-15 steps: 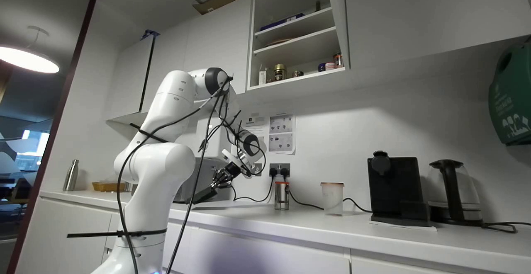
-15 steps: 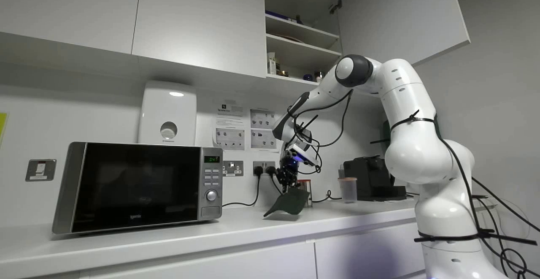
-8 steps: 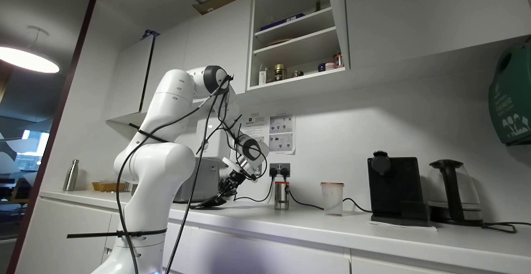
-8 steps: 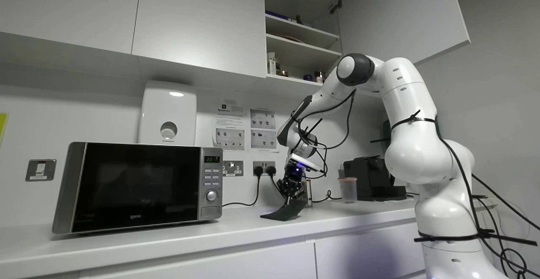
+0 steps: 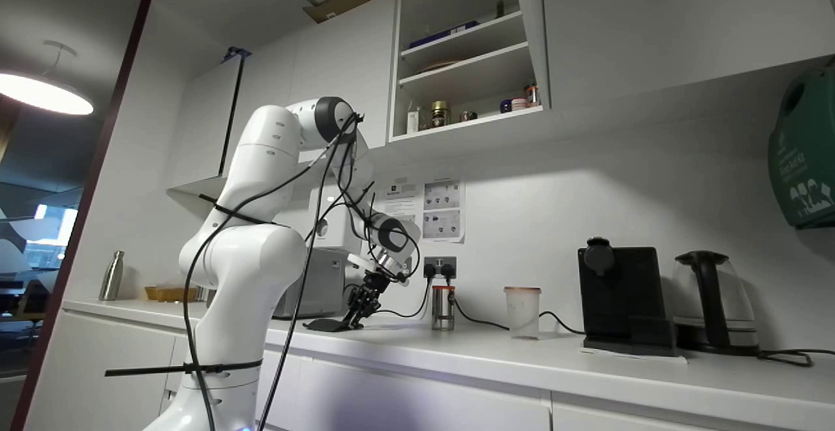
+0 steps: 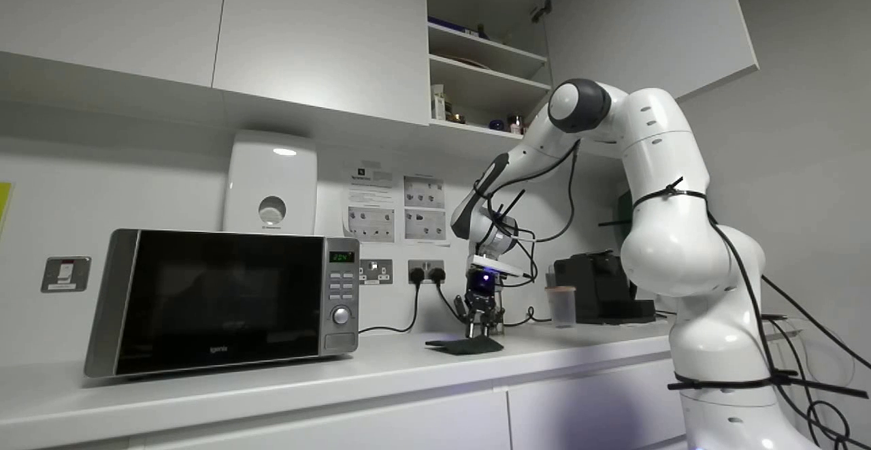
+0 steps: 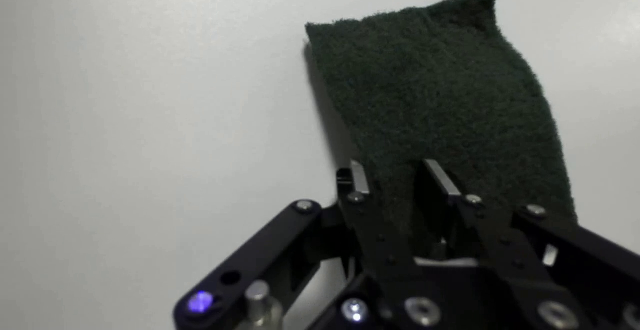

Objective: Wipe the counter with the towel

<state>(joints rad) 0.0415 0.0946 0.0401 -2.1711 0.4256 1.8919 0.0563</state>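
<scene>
Dark green towel point(image 7: 445, 90), fuzzy, edges slightly curled, lying spread on long white counter point(image 6: 388, 370).

Before me the white arm point(image 6: 670, 235) stands upright, makes a strong bend at the top, and from there slopes down to its wrist point(image 5: 396, 233). The gripper point(image 7: 398, 172) points downward at a slant, and I see its two fingers point(image 7: 360, 177) standing apart, nearly parallel to each other.
</scene>
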